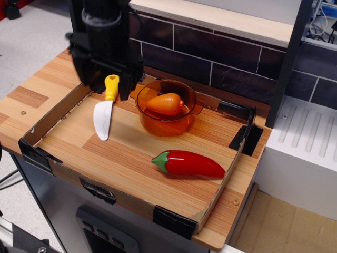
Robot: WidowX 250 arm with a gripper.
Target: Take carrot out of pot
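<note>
carrot [165, 104] in pot [166, 108] | right of tool [103, 84], apart | tool jaws spread, empty

A single camera looked down from the front at a steep angle, fairly near, facing the brick wall [221, 52] at the back. The desk [31, 95] filled most of the view (its near corner cut off), with the pincer [105, 87] at upper left.
</note>
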